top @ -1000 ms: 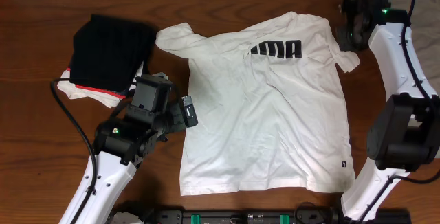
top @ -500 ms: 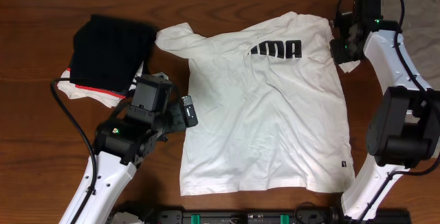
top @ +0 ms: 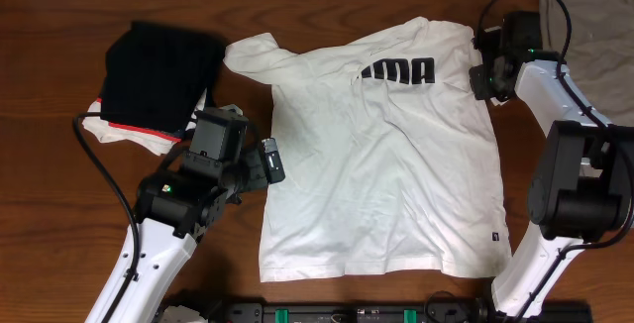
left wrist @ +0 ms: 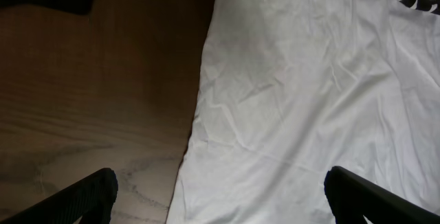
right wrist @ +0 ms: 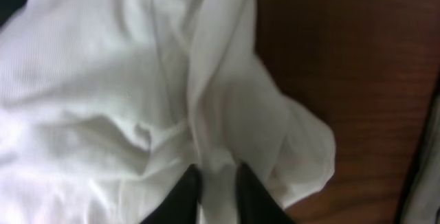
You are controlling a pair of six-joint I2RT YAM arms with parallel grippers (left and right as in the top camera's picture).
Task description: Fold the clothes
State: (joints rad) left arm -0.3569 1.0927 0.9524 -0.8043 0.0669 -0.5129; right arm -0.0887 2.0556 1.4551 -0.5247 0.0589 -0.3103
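The clothes are a white T-shirt [top: 386, 164] lying flat on the wooden table, with black block lettering [top: 396, 71] on the chest and a small black hem tag [top: 492, 235]. My right gripper [top: 486, 73] sits at the shirt's right sleeve. In the right wrist view its gripper [right wrist: 216, 177] is shut on a bunched fold of the white sleeve [right wrist: 227, 93]. My left gripper [top: 269, 160] hovers at the shirt's left side edge. In the left wrist view this gripper [left wrist: 220, 183] stands wide open over the T-shirt [left wrist: 309, 93], holding nothing.
A black folded garment [top: 163, 70] with a red edge lies at the back left on a white cloth [top: 114, 130]. An olive-grey cloth [top: 584, 26] lies at the back right, just behind the right arm. A black rail [top: 347, 313] runs along the front edge.
My right gripper has moved left and forward onto the right sleeve and closed on it. The left arm has not moved.
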